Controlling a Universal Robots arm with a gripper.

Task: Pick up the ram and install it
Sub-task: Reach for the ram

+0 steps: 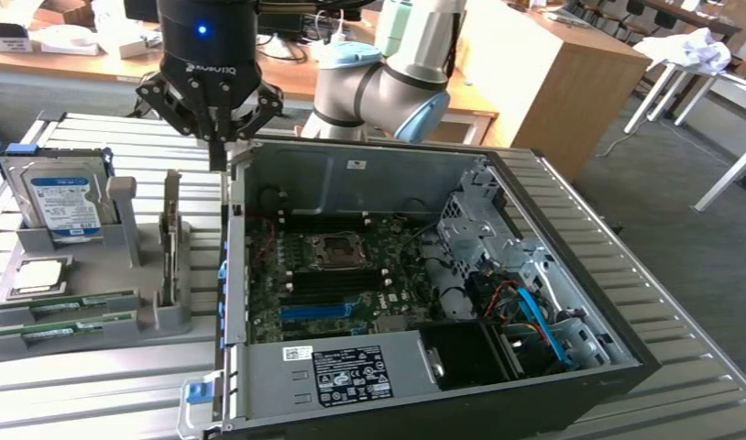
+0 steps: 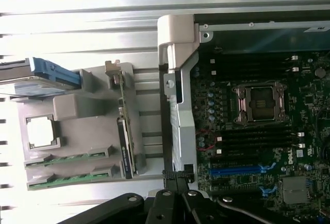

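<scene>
Green sticks: two ram [image 1: 65, 304] modules lie edge-up in the near slots of the grey holder [image 1: 138, 247], at the exterior view's left; in the wrist view they show as green strips [image 2: 67, 158]. Neither has been lifted.
Gripper [image 1: 216, 137]: hangs above the gap between holder and computer case [image 1: 496, 367], its fingers drawn close together with nothing between them; in the wrist view the tips [image 2: 178, 175] sit over the case's edge.
Holder's other loads: hard drive [image 1: 61, 203] upright at the far end, processor chip [image 1: 37, 275] flat in the middle, an expansion card [image 1: 171, 243] standing on edge just beside the case.
Motherboard [image 1: 336, 275]: open inside the case, with dark memory slots [image 2: 252, 139] near the empty CPU socket [image 2: 263, 103].
Risk: I judge a descent from here could strike the case wall or the upright card, since the ram lies nearer and further left than the fingers.
</scene>
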